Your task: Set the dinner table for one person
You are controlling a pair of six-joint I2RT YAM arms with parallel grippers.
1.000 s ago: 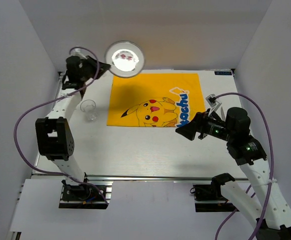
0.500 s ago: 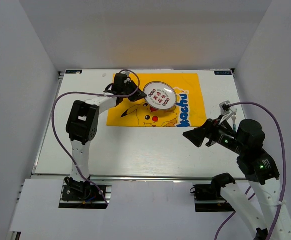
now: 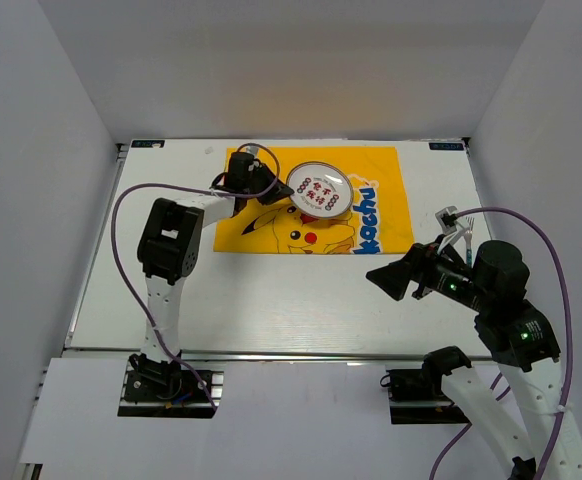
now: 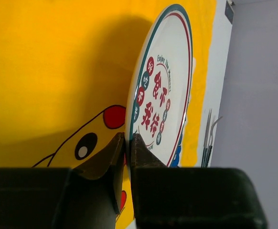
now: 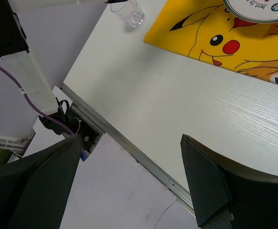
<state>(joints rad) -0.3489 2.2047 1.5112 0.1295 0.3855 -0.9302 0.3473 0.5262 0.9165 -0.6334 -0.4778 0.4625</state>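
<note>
My left gripper (image 3: 277, 190) is shut on the left rim of a white plate (image 3: 319, 190) with red and blue lettering. It holds the plate low over the yellow cartoon mat (image 3: 371, 170) on the white dinner table (image 3: 271, 295); I cannot tell whether the plate touches the mat. In the left wrist view the fingers (image 4: 140, 148) pinch the plate (image 4: 165, 90). My right gripper (image 3: 386, 278) is open and empty above the table's right front, its jaws wide apart in its wrist view (image 5: 130, 139). A fork (image 3: 461, 232) lies right of the mat.
A clear drinking glass (image 5: 129, 13) stands on the table left of the mat; in the top view the left arm (image 3: 166, 240) hides it. The metal rail (image 5: 129, 143) runs along the table's near edge. White walls close in on three sides.
The left arm swung the plate from the far left corner down over the mat, hiding the glass. Since half a second ago it moved a little. The right gripper shifted slightly.
</note>
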